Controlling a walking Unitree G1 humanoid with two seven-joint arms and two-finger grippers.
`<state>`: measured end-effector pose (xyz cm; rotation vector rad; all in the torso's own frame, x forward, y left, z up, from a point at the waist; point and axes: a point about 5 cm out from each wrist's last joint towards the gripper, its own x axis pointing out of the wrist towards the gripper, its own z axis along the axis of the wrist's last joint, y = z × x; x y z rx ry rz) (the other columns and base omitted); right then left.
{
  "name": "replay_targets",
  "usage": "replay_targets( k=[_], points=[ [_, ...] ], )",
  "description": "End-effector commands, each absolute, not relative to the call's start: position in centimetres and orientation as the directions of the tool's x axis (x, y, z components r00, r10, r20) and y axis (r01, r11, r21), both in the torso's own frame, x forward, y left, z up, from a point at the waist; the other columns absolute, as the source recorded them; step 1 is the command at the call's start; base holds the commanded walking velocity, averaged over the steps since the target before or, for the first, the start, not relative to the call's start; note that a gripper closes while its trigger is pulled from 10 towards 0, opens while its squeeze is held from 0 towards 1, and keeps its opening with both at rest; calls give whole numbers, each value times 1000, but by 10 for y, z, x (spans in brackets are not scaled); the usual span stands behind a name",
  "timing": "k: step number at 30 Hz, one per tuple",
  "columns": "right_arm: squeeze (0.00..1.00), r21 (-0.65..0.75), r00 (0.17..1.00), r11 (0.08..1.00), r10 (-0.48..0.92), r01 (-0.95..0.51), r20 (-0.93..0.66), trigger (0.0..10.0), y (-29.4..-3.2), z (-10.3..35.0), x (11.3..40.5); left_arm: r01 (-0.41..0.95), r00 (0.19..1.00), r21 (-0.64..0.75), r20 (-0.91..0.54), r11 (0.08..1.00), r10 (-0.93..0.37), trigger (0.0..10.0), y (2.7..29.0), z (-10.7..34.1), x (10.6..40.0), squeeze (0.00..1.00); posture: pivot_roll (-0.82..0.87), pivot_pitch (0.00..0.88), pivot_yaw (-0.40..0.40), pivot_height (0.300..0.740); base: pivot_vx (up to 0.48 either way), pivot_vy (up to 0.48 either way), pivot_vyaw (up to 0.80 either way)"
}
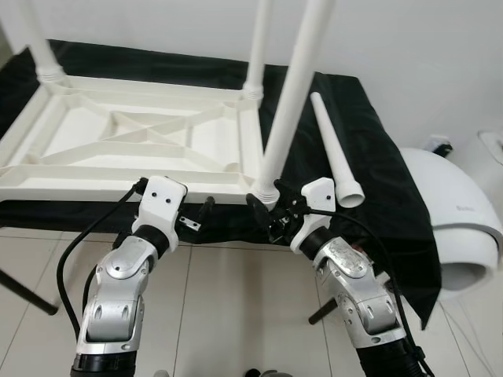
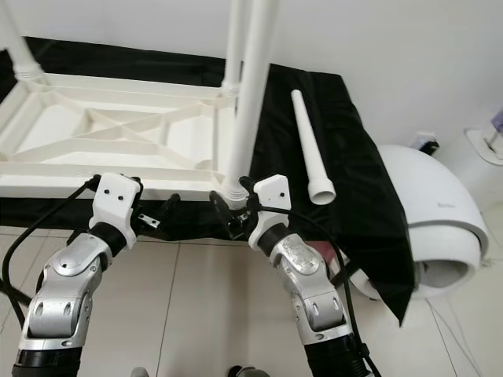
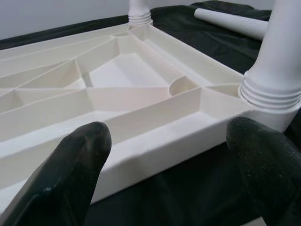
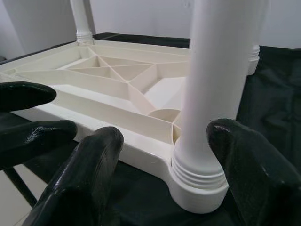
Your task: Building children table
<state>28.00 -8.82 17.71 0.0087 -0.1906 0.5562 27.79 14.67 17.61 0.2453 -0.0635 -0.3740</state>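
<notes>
The upper ends of the fitted legs are cut off at the top of both eye views. The white table top (image 1: 134, 141) lies upside down on a black cloth (image 1: 369, 165), its ribbed underside facing up. A loose leg (image 1: 334, 149) lies beside it on the cloth. The right gripper (image 1: 271, 210) stands spread around the base of the near corner leg (image 1: 291, 102) — not touching it. The left gripper (image 1: 196, 216) is spread too, just off the near edge.
</notes>
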Motion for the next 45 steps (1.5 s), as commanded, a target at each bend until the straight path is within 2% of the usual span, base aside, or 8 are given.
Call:
replay_targets(
  k=[1,37,45],
  points=[
    [0,-29,837,852,520,-523,171,10000,-90,175,280,176,980,243,45,954,-192,10000,155,175,281,0,83,61,-64,740,0,0,-775],
    [0,-51,839,854,518,-517,167,10000,-91,175,282,180,980,233,36,956,-194,10000,149,170,281,0,81,64,-67,740,0,0,-780],
    [0,-58,824,840,541,-539,171,10000,-90,176,280,178,982,232,27,956,-189,10000,150,167,281,0,79,65,-65,740,0,0,-122]
  ],
)
